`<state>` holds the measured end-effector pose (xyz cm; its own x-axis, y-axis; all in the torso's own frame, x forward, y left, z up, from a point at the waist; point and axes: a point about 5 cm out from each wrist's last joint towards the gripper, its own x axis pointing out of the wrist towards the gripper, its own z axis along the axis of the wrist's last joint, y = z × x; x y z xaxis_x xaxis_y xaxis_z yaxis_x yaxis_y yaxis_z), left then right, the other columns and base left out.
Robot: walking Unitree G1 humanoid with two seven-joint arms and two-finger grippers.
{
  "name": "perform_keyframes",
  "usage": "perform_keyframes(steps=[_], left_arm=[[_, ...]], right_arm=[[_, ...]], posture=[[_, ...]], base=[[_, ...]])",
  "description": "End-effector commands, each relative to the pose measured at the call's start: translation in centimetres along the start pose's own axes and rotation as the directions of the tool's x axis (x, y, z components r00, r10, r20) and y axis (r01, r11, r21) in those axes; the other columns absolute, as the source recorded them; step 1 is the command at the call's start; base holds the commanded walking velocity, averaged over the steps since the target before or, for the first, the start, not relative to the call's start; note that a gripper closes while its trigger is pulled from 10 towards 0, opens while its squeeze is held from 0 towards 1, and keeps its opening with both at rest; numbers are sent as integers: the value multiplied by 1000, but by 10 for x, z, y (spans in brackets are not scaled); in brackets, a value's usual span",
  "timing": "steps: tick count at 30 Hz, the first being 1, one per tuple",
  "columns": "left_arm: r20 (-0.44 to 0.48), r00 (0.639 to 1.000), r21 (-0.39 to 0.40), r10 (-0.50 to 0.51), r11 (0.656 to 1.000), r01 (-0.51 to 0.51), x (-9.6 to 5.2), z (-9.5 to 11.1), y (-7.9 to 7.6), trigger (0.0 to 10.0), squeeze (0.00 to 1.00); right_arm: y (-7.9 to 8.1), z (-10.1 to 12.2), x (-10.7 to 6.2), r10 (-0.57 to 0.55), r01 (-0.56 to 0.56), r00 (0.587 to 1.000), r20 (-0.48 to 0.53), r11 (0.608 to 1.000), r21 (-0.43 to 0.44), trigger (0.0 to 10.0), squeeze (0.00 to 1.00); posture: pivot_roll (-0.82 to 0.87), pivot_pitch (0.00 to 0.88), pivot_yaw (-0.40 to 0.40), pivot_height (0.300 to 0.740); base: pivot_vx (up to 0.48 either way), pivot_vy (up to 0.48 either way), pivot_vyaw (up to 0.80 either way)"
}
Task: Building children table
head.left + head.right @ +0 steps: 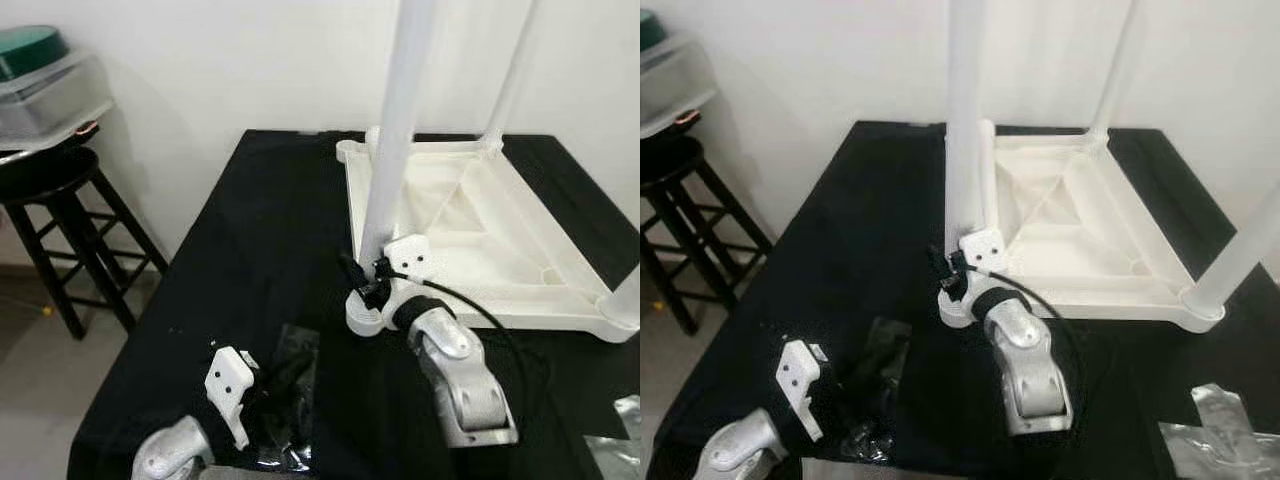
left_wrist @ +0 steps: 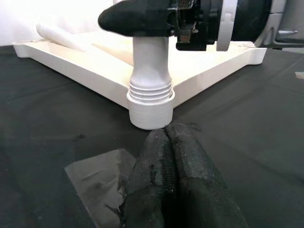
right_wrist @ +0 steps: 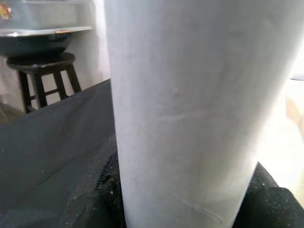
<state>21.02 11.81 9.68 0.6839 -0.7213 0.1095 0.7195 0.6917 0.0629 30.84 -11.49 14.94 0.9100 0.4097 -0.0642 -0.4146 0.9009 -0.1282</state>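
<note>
Left eye view: right gripper (image 1: pixel 368 283) clasps upright table leg (image 1: pixel 396 130).

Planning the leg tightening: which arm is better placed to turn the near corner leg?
Right. The right pincer already clasps the white plastic table leg near its socket; the left pincer rests shut on the black cloth, apart.

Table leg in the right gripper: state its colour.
White, clearest in the left eye view: table leg, right gripper.

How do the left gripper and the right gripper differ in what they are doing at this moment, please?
The right gripper is shut on the near table leg, low by its corner socket; the left gripper is shut on nothing. The right sits at the upturned tabletop; the left rests apart on the black cloth. Both have black fingers.
</note>
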Motion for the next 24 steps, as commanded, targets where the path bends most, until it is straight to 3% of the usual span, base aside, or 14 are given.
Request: perform_keyframes(steps=[1, 6, 7, 8, 12, 13, 14, 15, 17, 18, 21, 22, 24], left_arm=[[-21, 1000, -2, 0, 1000, 0, -3, -5, 2, 10000, 0], [-20, 1000, 3, 9, 1000, -9, -4, -4, 3, 10000, 0], [-17, 1000, 4, 16, 1000, -16, -4, -4, 4, 10000, 0], [-15, 1000, 4, 16, 1000, -16, -4, -4, 4, 10000, 0], [-14, 1000, 2, 8, 1000, -8, -3, -3, 3, 10000, 0], [-14, 1000, 1, 5, 1000, -5, -3, -3, 3, 10000, 0], [-14, 1000, 1, 5, 1000, -5, -3, -3, 3, 10000, 0], [-14, 1000, 1, 3, 1000, -3, -2, -2, 3, 10000, 0], [-11, 1000, 3, 2, 1000, -2, -1, -1, 3, 10000, 0], [-11, 1000, 3, 2, 1000, -2, -1, -1, 3, 10000, 0], [-6, 1000, 8, 5, 1000, -5, 1, 0, 4, 10000, 0], [-5, 1000, 9, 5, 1000, -5, 1, 1, 4, 10000, 0], [-4, 1000, 10, 4, 1000, -4, 1, 1, 4, 10000, 0]], right_arm=[[-4, -37, -4, -10, 11, 985, -172, 1000, 5, 0, 0], [2, -40, -1, 26, -29, 980, -198, 1000, -12, 0, 0], [8, -37, 0, 53, -56, 979, -196, 998, -9, 10000, 184], [11, -32, 1, 92, -91, 981, -171, 996, 14, 10000, 1000], [17, -19, 4, 209, -208, 973, -93, 978, 29, 10000, 1000], [16, -12, 5, 290, -288, 956, -50, 957, 40, 10000, 408], [16, -12, 5, 290, -288, 956, -50, 957, 40, 10000, 408], [12, -6, 6, 344, -344, 939, -14, 939, 23, 10000, 0], [-4, 3, 5, 426, -426, 905, 17, 905, -22, 10000, 0], [-4, 3, 5, 426, -426, 905, 17, 905, -22, 10000, 0], [-32, 22, 5, 544, -541, 839, 18, 837, -84, 10000, 0], [-37, 26, 4, 583, -580, 812, 10, 809, -92, 10000, 0], [-40, 28, 4, 607, -604, 795, 4, 791, -96, 10000, 0]], posture=[[30, 52, 25, 740], [33, 53, 28, 740], [36, 49, 32, 740], [36, 49, 32, 740], [36, 49, 40, 740], [36, 52, 45, 740], [36, 52, 45, 740], [44, 53, 44, 740], [44, 60, 45, 740], [44, 60, 45, 740], [45, 69, 46, 740], [44, 79, 48, 740], [44, 79, 48, 740]], base=[[0, 0, 0], [0, 0, 0], [0, 0, 0], [0, 0, 0], [0, 0, 0], [0, 0, 0], [0, 0, 0], [0, 0, 0], [0, 0, 0], [0, 0, 0], [0, 0, 0], [0, 0, 0], [0, 0, 0]])
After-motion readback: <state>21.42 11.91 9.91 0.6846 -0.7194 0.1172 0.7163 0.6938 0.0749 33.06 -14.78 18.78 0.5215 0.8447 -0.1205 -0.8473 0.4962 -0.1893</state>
